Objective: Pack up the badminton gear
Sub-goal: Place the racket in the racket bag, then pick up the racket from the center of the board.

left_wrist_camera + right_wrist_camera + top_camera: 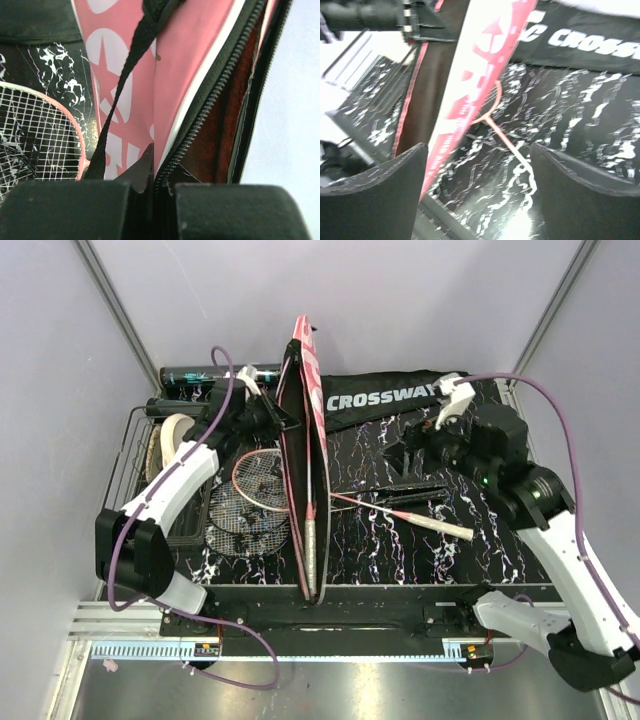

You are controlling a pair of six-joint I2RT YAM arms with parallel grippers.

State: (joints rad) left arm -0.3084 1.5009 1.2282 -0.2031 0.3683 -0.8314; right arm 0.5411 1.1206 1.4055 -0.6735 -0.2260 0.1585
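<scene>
1. Pinching the zipped edge of the pink racket case [175,75], my left gripper [155,207] has its two matte black pads [65,210] pressed together on the fabric.
2. The case is smooth pink cloth with white print, a toothed black zip [215,95], one woven black strap [120,100] and a dark red lining. It stands on edge, gaping, along the middle of the table [480,550].
3. My right gripper [480,200] hangs spread wide just right of the case, its two curved black fingers [375,195] holding nothing.
4. Beneath it lies a racket [507,142]: a thin pink shaft with a white handle pointing right.
5. The racket's head [262,478] lies flat left of the case, an oval pink frame with white strings.
6. One black bag [380,398], limp with white lettering, lies behind my right gripper. One dark tube [195,373] lies at the far left.
7. One wire basket [135,445] at the left holds one cream disc [178,435].
8. The table is glossy black, veined white.
</scene>
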